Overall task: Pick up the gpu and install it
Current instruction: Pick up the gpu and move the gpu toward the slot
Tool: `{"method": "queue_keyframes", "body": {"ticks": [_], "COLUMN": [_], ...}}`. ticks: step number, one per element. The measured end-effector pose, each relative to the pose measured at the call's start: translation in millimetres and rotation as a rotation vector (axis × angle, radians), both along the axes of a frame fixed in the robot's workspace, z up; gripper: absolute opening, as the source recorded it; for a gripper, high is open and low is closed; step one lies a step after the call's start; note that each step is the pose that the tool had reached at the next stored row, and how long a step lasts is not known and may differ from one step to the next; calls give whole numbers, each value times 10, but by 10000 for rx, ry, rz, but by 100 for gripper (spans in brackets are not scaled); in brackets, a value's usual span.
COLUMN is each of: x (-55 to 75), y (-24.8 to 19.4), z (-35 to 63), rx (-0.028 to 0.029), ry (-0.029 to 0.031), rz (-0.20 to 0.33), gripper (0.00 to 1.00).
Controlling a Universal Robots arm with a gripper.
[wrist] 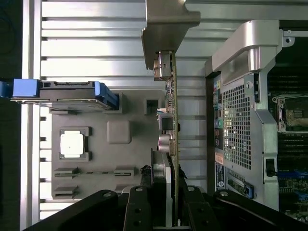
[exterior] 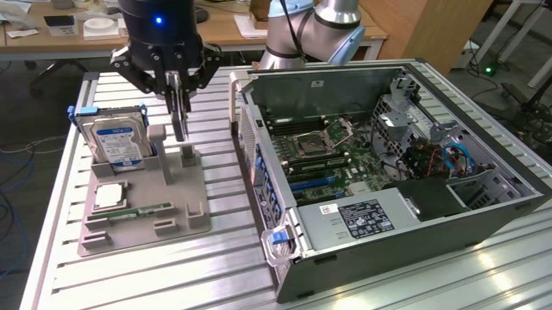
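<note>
A robot gripper (exterior: pixel 177 87) is clenched on the gpu (exterior: pixel 180 113), a thin dark circuit card seen edge-on. The card is held on edge over a grey parts holder (exterior: pixel 185 223), its long axis roughly horizontal. In the wrist view the card (wrist: pixel 173 120) runs straight away from the gripper (wrist: pixel 166 195), with its grey metal bracket (wrist: pixel 169 21) at the far end. Whether the lower edge touches the holder cannot be told. To the exterior view's left of the card, a hard drive (exterior: pixel 121 142) stands upright in the holder with a blue and white label; its writing is too small to read. A CPU (exterior: pixel 110 194) and a green RAM stick (exterior: pixel 138 212) lie in front of it. To the exterior view's right lies an open computer case (exterior: pixel 483 223); its power supply (exterior: pixel 358 219) bears a black label with unreadable white print.
</note>
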State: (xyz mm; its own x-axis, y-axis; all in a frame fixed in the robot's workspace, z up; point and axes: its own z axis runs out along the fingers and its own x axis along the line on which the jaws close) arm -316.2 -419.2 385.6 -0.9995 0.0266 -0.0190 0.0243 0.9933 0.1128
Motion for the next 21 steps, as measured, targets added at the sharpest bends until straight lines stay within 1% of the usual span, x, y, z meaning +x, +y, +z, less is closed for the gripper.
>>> {"method": "queue_keyframes", "body": {"ticks": [4,9,12,15,19,21], "x": [0,0,0,0,0,0], "y": [0,0,0,0,0,0], "z": [49,95,130,158,193,214], "rx": [30,118,154,178,236,276], "ry": [0,0,0,0,1,0], "rz": [0,0,0,0,1,0], "gripper": [28,28,28,28,28,28]}}
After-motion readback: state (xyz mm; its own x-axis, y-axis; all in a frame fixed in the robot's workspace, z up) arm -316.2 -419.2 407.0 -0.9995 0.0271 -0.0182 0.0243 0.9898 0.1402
